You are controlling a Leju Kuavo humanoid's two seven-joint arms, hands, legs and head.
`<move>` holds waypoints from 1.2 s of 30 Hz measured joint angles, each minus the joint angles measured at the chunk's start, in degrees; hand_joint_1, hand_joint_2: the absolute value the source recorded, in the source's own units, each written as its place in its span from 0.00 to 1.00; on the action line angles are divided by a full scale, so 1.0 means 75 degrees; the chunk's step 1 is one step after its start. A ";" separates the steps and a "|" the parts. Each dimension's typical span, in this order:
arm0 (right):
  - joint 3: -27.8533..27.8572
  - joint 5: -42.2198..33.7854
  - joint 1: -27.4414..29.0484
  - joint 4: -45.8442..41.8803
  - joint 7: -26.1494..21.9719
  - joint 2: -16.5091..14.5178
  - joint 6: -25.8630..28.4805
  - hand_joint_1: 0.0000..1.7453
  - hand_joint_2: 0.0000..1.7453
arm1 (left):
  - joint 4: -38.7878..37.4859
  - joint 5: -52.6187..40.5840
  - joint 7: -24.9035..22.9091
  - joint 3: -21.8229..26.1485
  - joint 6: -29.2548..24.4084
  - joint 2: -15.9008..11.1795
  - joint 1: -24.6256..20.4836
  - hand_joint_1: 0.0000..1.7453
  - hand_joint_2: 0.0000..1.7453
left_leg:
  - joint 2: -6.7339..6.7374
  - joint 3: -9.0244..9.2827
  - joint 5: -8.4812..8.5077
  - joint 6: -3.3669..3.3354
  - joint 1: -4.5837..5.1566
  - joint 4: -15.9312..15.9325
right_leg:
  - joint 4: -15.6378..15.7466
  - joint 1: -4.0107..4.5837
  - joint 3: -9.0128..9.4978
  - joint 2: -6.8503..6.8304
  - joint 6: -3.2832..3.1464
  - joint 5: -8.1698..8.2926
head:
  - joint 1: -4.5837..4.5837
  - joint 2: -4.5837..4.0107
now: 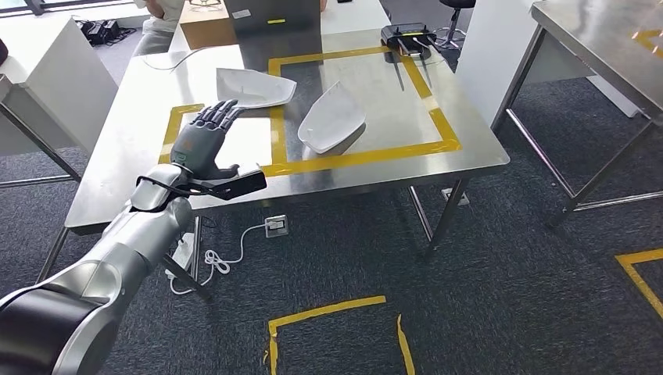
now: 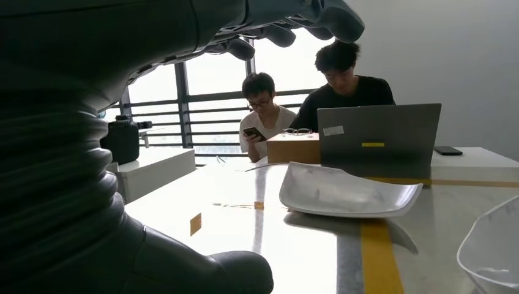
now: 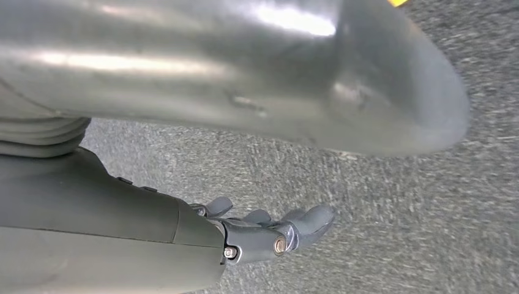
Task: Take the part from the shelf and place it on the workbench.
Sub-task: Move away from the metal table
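Placement looks finished to me: two white parts lie on the steel counter (image 1: 469, 148), the nearer part (image 1: 254, 87) just beyond my left hand (image 1: 205, 137), the other part (image 1: 332, 119) tilted inside the yellow tape outline (image 1: 360, 156). My left hand hovers over the counter, fingers spread and holding nothing. My right hand (image 3: 269, 233) hangs over carpet, fingers loosely apart, empty. Next I'd draw the left arm clear without nudging the nearer part.

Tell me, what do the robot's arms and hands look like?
The left arm is shiny silver and rounded, with a black band at the bottom and black cables at the wrist. The left hand and right hand are dark grey, with a ribbed cover.
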State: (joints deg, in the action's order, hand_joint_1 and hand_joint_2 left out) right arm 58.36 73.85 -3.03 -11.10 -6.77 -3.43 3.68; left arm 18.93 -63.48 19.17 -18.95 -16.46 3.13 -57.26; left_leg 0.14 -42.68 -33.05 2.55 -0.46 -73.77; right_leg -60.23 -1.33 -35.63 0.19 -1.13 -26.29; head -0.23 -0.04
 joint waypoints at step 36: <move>0.0006 0.0009 -0.0024 0.0000 0.0114 -0.0005 -0.0015 0.00 0.00 | 0.0095 -0.0039 -0.0025 0.0006 0.0096 0.0122 0.0026 0.00 1.00 | -0.0020 0.1314 0.0427 -0.0164 0.0060 0.1381 | 0.0042 0.0000 -0.0296 -0.0006 0.0119 0.0338 | 0.0034 0.0000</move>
State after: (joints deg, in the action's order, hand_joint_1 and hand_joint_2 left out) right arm 58.40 73.92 -3.21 -11.10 -5.92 -3.47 3.57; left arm 19.64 -63.77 18.98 -18.91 -15.74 4.04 -57.07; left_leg -0.01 -32.82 -29.84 1.32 -0.01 -63.41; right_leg -59.91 -1.33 -37.84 0.15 -0.23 -23.75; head 0.02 -0.04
